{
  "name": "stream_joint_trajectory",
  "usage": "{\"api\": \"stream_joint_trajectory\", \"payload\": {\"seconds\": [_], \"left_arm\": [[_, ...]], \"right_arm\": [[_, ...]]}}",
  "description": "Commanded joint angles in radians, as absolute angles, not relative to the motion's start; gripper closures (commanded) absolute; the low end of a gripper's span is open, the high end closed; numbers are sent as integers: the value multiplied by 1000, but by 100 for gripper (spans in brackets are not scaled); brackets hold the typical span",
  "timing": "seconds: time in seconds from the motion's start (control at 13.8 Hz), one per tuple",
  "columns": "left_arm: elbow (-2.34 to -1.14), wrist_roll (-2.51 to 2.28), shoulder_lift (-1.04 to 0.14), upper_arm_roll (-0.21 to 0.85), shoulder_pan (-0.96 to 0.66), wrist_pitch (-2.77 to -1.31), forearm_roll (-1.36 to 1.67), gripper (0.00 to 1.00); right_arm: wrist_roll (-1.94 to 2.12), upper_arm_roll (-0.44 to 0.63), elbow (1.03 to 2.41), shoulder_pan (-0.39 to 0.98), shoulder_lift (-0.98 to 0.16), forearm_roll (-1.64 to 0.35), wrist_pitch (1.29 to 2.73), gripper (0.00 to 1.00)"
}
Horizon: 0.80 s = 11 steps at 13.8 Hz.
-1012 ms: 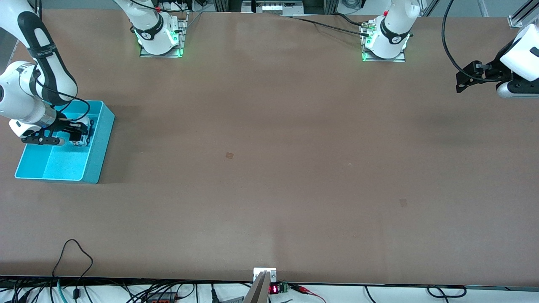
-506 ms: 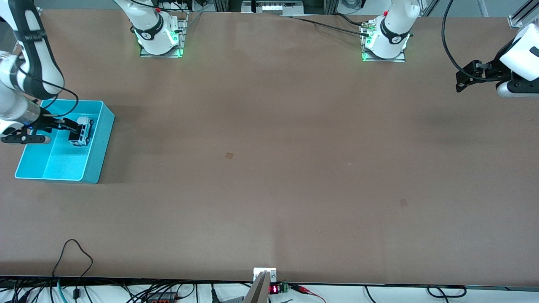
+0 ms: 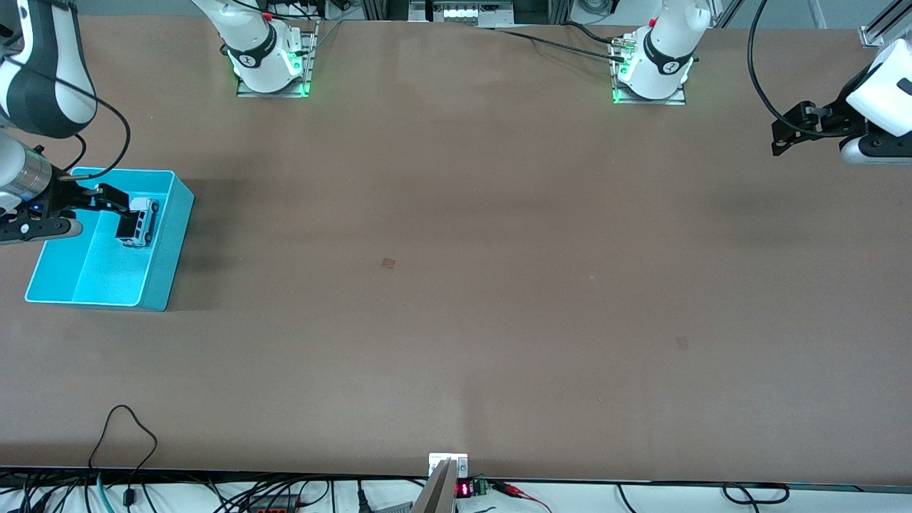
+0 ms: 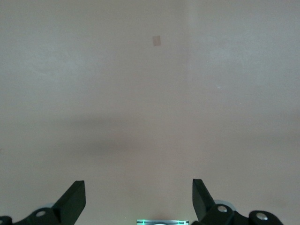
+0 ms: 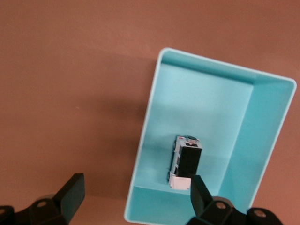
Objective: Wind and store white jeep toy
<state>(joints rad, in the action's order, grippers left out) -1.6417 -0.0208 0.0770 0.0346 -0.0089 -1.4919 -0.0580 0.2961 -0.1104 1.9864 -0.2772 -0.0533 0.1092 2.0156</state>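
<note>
The white jeep toy [image 3: 140, 221] lies on its wheels inside the turquoise bin [image 3: 107, 279], close to the bin wall that faces the table's middle. My right gripper [image 3: 112, 200] hangs open and empty over the bin, above the jeep and apart from it. In the right wrist view the jeep [image 5: 184, 161] shows its black roof panel on the bin floor [image 5: 201, 108], and the gripper [image 5: 136, 197] stands wide open over the bin's rim. My left gripper [image 3: 781, 135] waits open and empty in the air at the left arm's end of the table; it also shows in the left wrist view [image 4: 138, 199].
The bin stands at the right arm's end of the table. Two small dark patches [image 3: 388, 263] [image 3: 682, 343] mark the bare brown tabletop. Cables and a small display [image 3: 463, 489] run along the table edge nearest the front camera.
My right gripper has drawn back and up from the jeep, out toward the table's end. The jeep stays in the bin. The left arm has not moved.
</note>
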Motion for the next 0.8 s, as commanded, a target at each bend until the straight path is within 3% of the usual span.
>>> {"api": "stream_joint_trajectory", "payload": {"seconds": [0.0, 0.36, 0.72], "left_arm": [[-1626, -8, 83, 41, -3, -1470, -63, 0], [-1626, -8, 83, 41, -3, -1468, -63, 0], [-1626, 6, 83, 41, -3, -1466, -63, 0]], "right_arm": [[270, -104, 1956, -224, -23, 57, 1980, 0], [221, -104, 1839, -181, -18, -6, 1899, 0], [71, -100, 1703, -101, 8, -31, 1691, 0]]}}
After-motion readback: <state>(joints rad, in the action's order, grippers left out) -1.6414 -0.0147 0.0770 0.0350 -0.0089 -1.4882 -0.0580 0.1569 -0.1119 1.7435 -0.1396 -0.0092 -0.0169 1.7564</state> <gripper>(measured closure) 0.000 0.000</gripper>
